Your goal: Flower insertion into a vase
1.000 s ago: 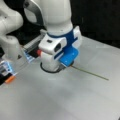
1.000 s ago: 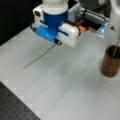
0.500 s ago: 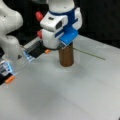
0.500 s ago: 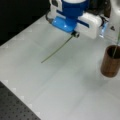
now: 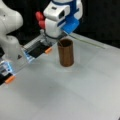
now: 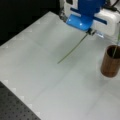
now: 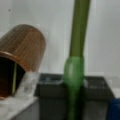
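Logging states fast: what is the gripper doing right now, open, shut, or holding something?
Gripper: shut on the flower stem, raised off the table beside the vase, which already holds another stem.

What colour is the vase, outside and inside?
The vase is copper-brown outside with a dark inside, clearest in a front view.

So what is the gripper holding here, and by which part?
The gripper holds a flower by its thin green stem, gripping the upper end; the free end slants down toward the table. The vase stands apart.
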Robot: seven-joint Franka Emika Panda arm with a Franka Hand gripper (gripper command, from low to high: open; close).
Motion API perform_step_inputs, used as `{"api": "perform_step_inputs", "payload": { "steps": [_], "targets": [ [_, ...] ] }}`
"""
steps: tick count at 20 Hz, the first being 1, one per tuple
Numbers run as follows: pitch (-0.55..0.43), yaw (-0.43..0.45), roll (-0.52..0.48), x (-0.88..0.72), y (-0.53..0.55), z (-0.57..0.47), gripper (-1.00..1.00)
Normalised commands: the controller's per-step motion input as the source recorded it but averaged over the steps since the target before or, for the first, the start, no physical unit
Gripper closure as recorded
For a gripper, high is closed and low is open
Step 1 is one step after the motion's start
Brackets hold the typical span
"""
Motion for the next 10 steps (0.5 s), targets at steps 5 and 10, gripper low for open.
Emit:
{"api": "perform_step_inputs", "payload": {
  "steps": [5, 10],
  "targets": [
    [-0.134, -0.161, 0.035, -0.8, 0.49, -0.05, 1.0],
    [-0.197, -0.14, 0.068, -0.78, 0.3, -0.16, 1.0]
  ]
}}
